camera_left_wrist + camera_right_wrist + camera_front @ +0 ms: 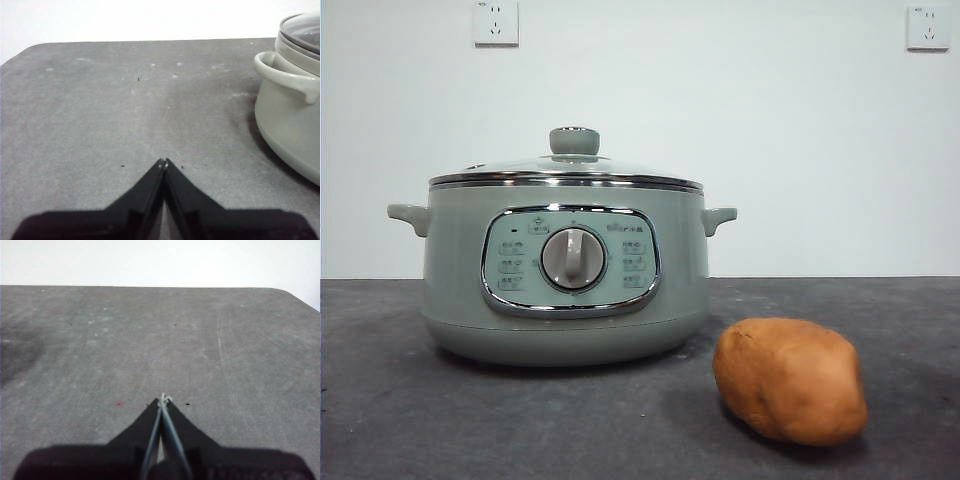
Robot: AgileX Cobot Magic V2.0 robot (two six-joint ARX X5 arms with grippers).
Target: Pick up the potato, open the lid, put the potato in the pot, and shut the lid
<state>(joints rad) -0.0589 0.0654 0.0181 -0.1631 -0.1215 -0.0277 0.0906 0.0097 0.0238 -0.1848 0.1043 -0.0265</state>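
Note:
The pale sage-green pot stands on the dark table, left of centre in the front view. The glass lid with its green knob sits shut on it. The orange-brown potato lies on the table in front of the pot, to its right. My left gripper is shut and empty above bare table, with the pot and the lid's rim off to one side. My right gripper is shut and empty over bare table. Neither gripper shows in the front view.
The dark grey table runs to a white wall with two sockets. A side handle of the pot juts out toward the left gripper's side. The table's rounded corners show in both wrist views.

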